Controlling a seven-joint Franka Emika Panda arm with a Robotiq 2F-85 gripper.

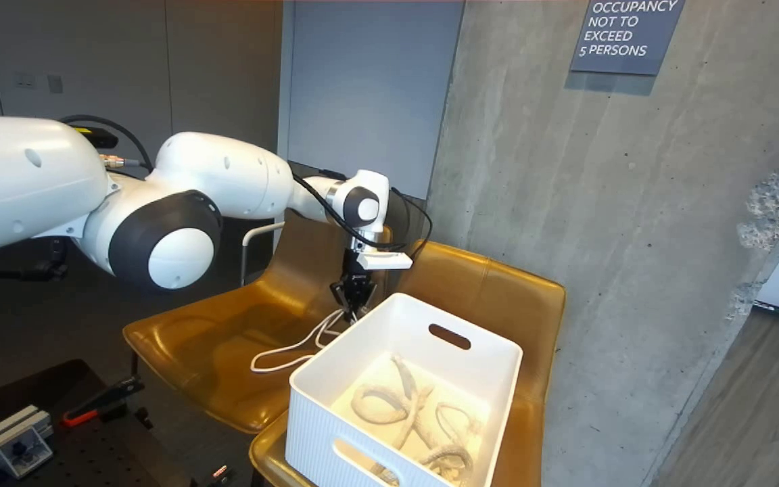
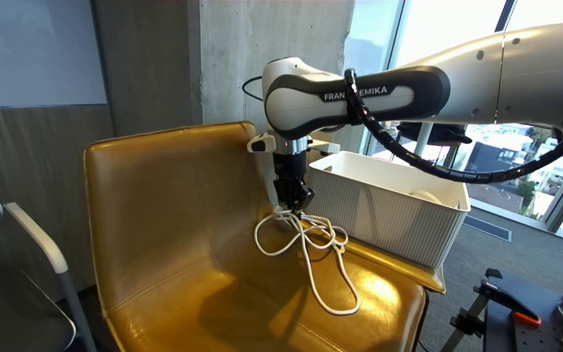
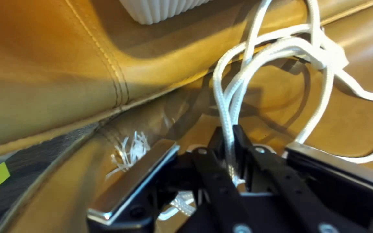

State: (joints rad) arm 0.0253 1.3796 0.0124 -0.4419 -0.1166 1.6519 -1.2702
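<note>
One strand or more of white rope (image 3: pixel 246 72), clamped in my gripper (image 3: pixel 228 132), by the back corner of the chair seat (image 2: pixel 179 303). The rest trails slack toward the front edge and, lifted hastily, could snag the white bin (image 2: pixel 379 215).

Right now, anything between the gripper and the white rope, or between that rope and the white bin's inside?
Nothing visible between gripper and white rope: jaws closed on it. To the inside of the white bin: its ribbed side wall, beside the rope.
</note>
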